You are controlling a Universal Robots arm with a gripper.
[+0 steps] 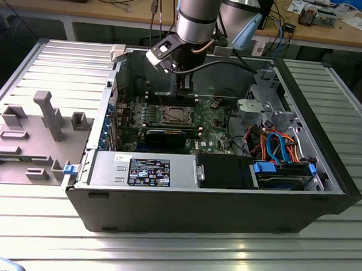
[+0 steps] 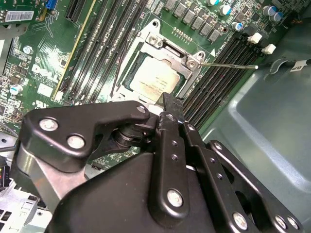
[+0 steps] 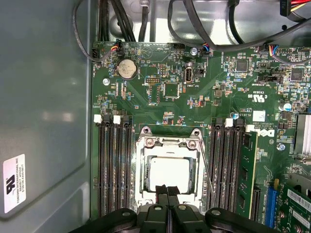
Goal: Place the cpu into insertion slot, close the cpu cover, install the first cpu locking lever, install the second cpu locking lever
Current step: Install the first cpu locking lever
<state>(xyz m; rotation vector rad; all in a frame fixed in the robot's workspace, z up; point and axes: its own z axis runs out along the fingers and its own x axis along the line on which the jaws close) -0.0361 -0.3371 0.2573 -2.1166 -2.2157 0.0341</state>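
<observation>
The cpu (image 3: pixel 168 173) lies in the insertion slot (image 1: pixel 174 115), its silvery top facing up, also seen in the second wrist view (image 2: pixel 151 77). The cpu cover (image 3: pixel 167 143) lies down around the chip as a metal frame (image 2: pixel 171 48). A thin wire locking lever (image 2: pixel 228 66) sticks out sideways from one corner of the socket, over the black memory slots (image 3: pixel 209 174). My gripper (image 3: pixel 168 191) hovers just above the socket's edge with its black fingers pressed together and nothing between them. In the exterior view the gripper (image 1: pixel 183 87) hangs over the board inside the case.
The green motherboard (image 3: pixel 175 92) sits in an open computer case (image 1: pixel 226 203) on a ribbed metal table. Long black memory slots (image 3: pixel 114 165) flank the socket. Cables and a drive cage (image 1: pixel 276 145) fill the exterior view's right. A grey fixture plate (image 1: pixel 37 135) lies at its left.
</observation>
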